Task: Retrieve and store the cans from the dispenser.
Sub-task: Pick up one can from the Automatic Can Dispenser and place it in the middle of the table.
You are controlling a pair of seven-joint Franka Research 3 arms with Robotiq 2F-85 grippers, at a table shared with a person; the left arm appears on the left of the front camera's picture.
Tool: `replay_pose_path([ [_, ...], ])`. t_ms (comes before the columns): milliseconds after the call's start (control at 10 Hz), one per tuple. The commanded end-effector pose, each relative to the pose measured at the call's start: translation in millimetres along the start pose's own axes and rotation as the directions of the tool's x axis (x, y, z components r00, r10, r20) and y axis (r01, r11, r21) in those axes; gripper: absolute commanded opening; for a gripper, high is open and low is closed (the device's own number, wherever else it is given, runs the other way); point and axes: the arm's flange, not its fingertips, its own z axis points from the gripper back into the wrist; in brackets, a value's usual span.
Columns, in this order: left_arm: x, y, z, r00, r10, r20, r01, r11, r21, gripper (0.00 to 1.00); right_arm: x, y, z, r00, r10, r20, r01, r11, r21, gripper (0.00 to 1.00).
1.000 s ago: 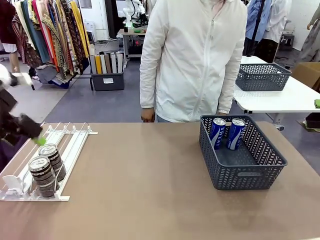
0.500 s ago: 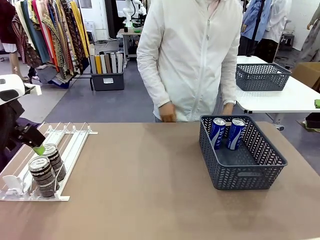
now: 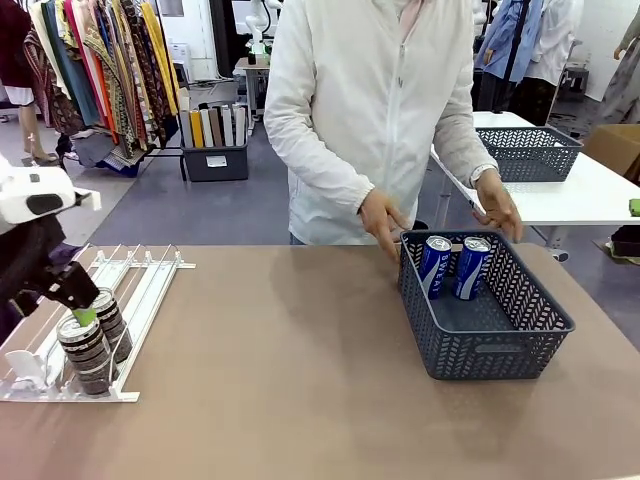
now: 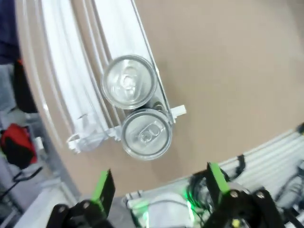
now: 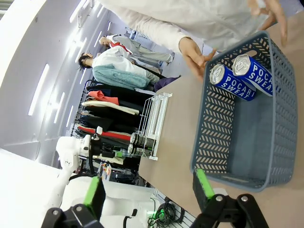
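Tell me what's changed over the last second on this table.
The left gripper, open, came down along the dispenser to the two dark cans, holding nothing. The person's hands came forward to the far rim of the grey basket. Dark cans, basket and its two Pocari Sweat cans stayed put.

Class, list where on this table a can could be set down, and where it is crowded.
Free: the wide tabletop between the dispenser and the basket, and the basket's near floor. Crowded: the dispenser's near end, with two dark cans under the left gripper, and the basket's far rim, with blue cans and the person's hands.
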Motion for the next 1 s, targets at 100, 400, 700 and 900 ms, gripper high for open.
replay_pose_path([
  [100, 14.8, 12.3, -3.5, 0.997, 0.059, -0.056, -0.063, 0.996, -0.064, 1.00, 4.3, 3.9, -1.8, 1.000, 0.004, 0.019, -0.005, 1.000, 0.023, 1.00],
  [400, 18.4, 15.5, -24.7, 0.985, 0.155, -0.079, -0.159, 0.986, -0.042, 1.00, 4.3, 3.9, -1.8, 1.000, 0.004, 0.019, -0.005, 1.000, 0.023, 1.00],
  [700, 25.9, 9.1, -59.8, 0.969, 0.219, -0.115, -0.217, 0.976, 0.026, 1.00, 4.3, 3.9, -1.8, 1.000, 0.004, 0.019, -0.005, 1.000, 0.023, 1.00],
  [900, 29.2, 12.7, -76.9, 0.957, 0.268, -0.114, -0.262, 0.963, 0.064, 1.00, 4.3, 3.9, -1.8, 1.000, 0.004, 0.019, -0.005, 1.000, 0.023, 1.00],
])
